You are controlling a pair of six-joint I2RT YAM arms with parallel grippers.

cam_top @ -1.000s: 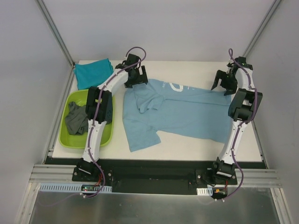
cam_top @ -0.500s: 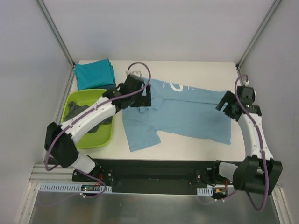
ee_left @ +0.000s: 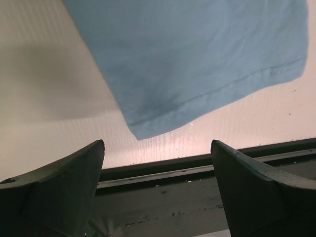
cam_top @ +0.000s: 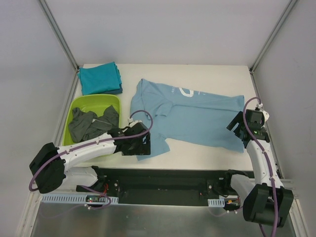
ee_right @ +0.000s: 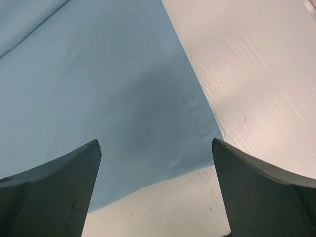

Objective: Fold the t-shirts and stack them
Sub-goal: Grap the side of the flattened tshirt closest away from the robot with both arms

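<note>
Both pincers stand with jaws wide apart and nothing between them. The left pincer (cam_top: 141, 143) hangs low over the near edge of the worktop (cam_top: 217, 74), and the right pincer (cam_top: 242, 129) hovers close to the right edge.

Across the middle of the worktop the light blue t-shirt (cam_top: 197, 116) is spread nearly flat, collar end to the left and bottom hem (ee_right: 195, 116) to the right, its pale print on the far side. The near sleeve (ee_left: 197, 98) reaches toward the near edge. Its hemmed corner lies just ahead of the left pincer's fingertips, while the hem's near corner lies between the right pincer's.

A lime-green tub (cam_top: 74, 104) sits by the left edge and holds a crumpled dark grey t-shirt (cam_top: 85, 126). In the far left corner lies a teal t-shirt (cam_top: 100, 79), already folded.

The blue tee looks light, thin and limp. It would likely sag and drag if lifted by one point, and it may slide on the smooth surface. The doubled, stitched hems seem the firmest places to pinch: the sleeve edge for the left, the hem corner for the right. Each pinch would need to catch both layers, so the fold carries over evenly.
</note>
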